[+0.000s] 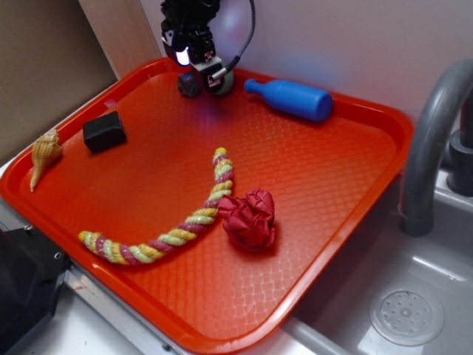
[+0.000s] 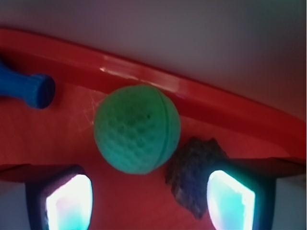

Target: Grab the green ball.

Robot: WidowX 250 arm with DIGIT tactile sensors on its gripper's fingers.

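the tray (image 1: 355, 222) is your biggest thing here, red, filling most of the exterior view, with a sink (image 1: 414, 296) off at its 4 o'clock and a grey tap (image 1: 429, 140) rising at 3 o'clock. on the tray, going down in size: a twisted rope (image 1: 177, 233) across the middle, a blue bottle (image 1: 292, 97) lying on its side at 1 o'clock with its neck pointing toward the hand, a red wad (image 1: 249, 218) near the centre, a shell (image 1: 43, 155) on the rim at 9 o'clock, a black block (image 1: 104, 132) at 10 o'clock.

your hand (image 1: 201, 74) is at 12 o'clock, low over the tray's far rim. its two fingers stand wide apart and grip nothing; in the wrist view both lit pads (image 2: 69, 203) show at the bottom corners with tray and part of the dark rock between them.

the ball (image 2: 137, 129) sits at the far rim, ahead of the open fingers, toward 12 o'clock in the wrist view and a little nearer the left pad. a dark rock (image 2: 196, 175) lies just beside it at its 4 o'clock, right in front of the right pad.

that rock is what the move turns on, i'd judge: go straight ahead and the right finger may meet the rock first. room is tight beyond the ball, where the rim rises. the bottle's mouth lies off at 10 o'clock, apart from the ball.
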